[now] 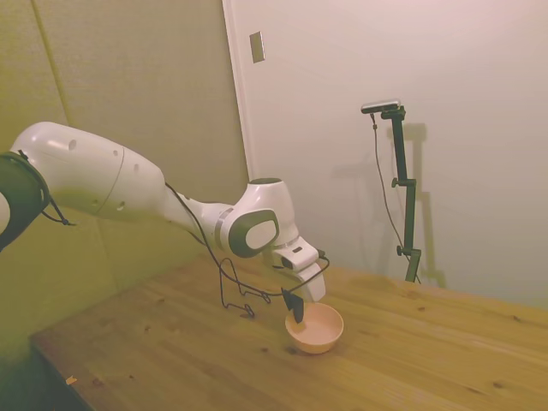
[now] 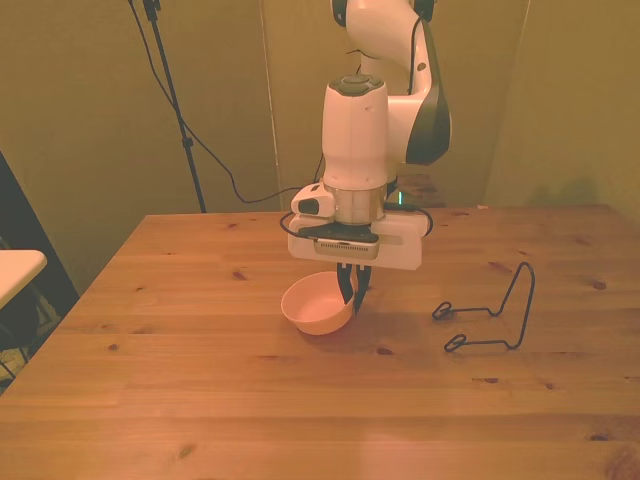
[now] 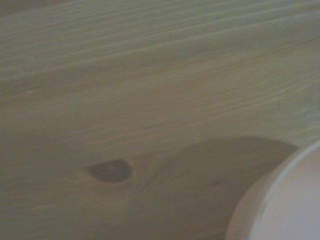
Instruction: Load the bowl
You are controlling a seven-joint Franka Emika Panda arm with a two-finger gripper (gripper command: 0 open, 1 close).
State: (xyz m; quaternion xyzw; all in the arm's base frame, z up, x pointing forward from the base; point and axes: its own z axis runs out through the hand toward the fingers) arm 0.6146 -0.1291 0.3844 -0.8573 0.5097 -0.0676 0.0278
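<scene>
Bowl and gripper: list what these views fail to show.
- Bowl: in the front view the gripper covers part of its rim, so how the fingers meet it is unclear.
- Bowl underside: whether it has left the table cannot be settled.
- Wrist view: blurred; only an edge of the bowl, cut off at the corner.
- Rack: partly behind the arm in the side view.

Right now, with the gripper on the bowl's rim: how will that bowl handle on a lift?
The bowl looks like thin smooth plastic, so probably light and stiff. The gripper pinches only one side of the rim, so it may tilt or slip. Its glossy wall looks slippery; it already seems tipped in the front view.
</scene>
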